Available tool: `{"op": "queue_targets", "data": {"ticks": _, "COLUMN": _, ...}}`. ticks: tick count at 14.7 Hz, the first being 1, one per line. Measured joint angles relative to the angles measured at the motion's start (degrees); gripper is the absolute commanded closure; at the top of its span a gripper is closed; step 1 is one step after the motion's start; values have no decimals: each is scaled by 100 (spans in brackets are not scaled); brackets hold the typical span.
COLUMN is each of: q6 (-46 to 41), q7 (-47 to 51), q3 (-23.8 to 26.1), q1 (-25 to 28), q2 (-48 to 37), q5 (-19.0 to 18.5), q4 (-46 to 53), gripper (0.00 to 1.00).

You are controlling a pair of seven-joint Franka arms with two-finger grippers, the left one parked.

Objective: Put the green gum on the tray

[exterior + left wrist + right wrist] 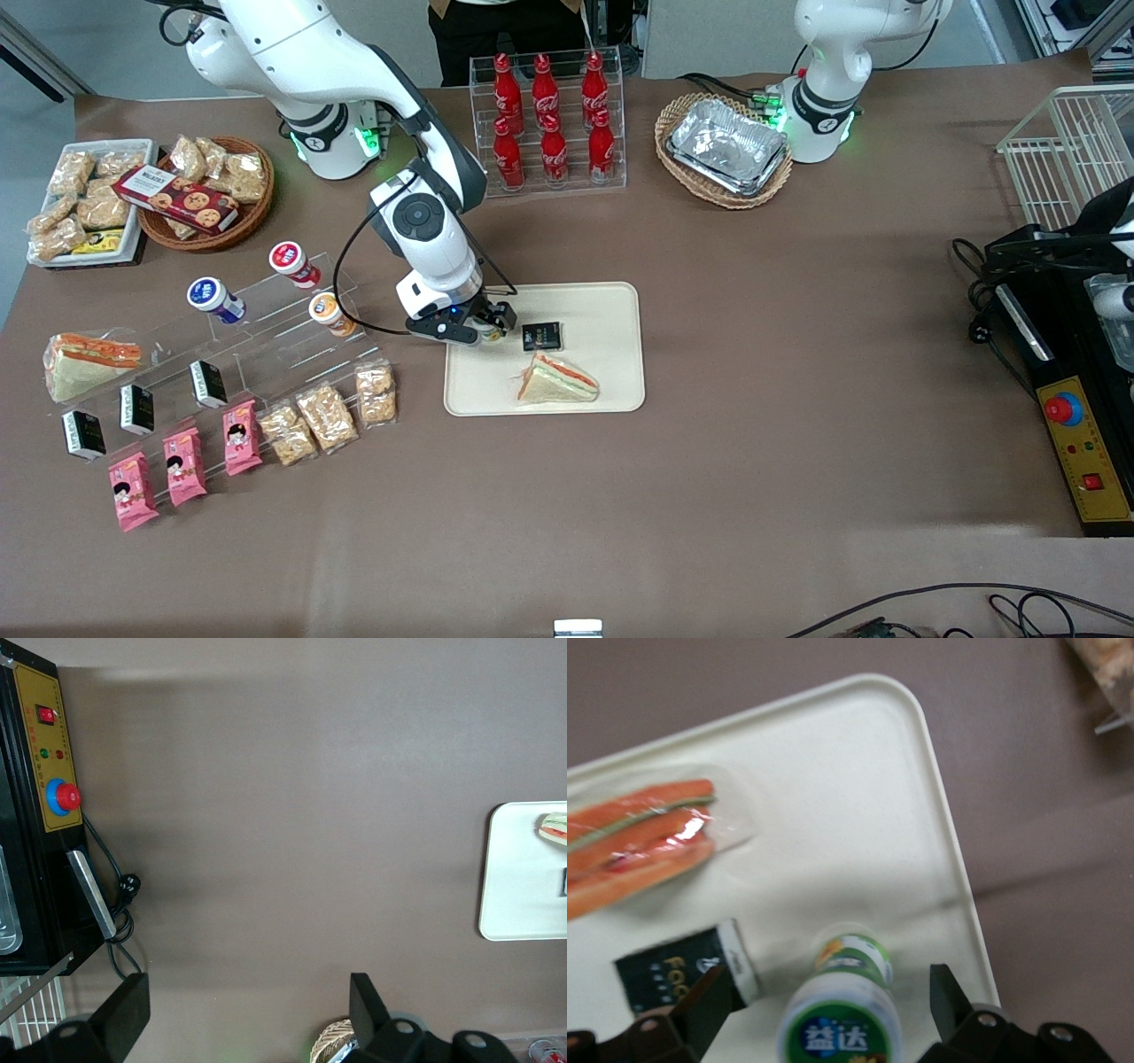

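Observation:
The green gum (843, 1014), a small white jar with a green-rimmed lid and green label, stands upright on the cream tray (859, 771) near one rim. My gripper (831, 990) is open and straddles the jar, with a gap between each finger and the jar's sides. In the front view the gripper (483, 330) hangs low over the tray's (611, 306) edge toward the working arm's end, and the gum (488, 331) is mostly hidden under it. A wrapped sandwich (558, 379) and a black packet (541, 336) also lie on the tray.
An acrylic stand beside the tray holds an orange-lidded jar (330, 312), a blue-lidded jar (213, 298) and a red-lidded jar (292, 262). Snack packets (328, 416) lie nearer the camera. A cola bottle rack (547, 124) and a basket of foil trays (726, 151) stand farther back.

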Motion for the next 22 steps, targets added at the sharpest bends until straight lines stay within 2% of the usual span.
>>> {"op": "queue_targets", "data": {"ticks": 2, "q6": -382, "q7": 0, "q3": -35, "q1": -13, "q2": -154, "q5": 0, "q4": 215, "gripper": 0}}
{"op": "queue_targets", "data": {"ticks": 5, "q6": -1901, "q7": -190, "q3": -84, "q1": -148, "q2": -522, "q5": -5, "q4": 1059, "gripper": 0}}
{"op": "queue_targets", "data": {"ticks": 10, "q6": -4652, "q7": -1741, "q3": -105, "q1": -802, "q2": -1004, "q5": -3, "q4": 2992, "gripper": 0}}
{"op": "queue_targets", "data": {"ticks": 12, "q6": -5417, "q7": -2286, "q3": -117, "q1": -1084, "q2": -1074, "q5": -3, "q4": 3607, "gripper": 0}}
{"op": "queue_targets", "data": {"ticks": 22, "q6": -5824, "q7": -4772, "q3": -154, "q1": -3096, "q2": -1432, "q5": -3, "q4": 3929, "gripper": 0}}
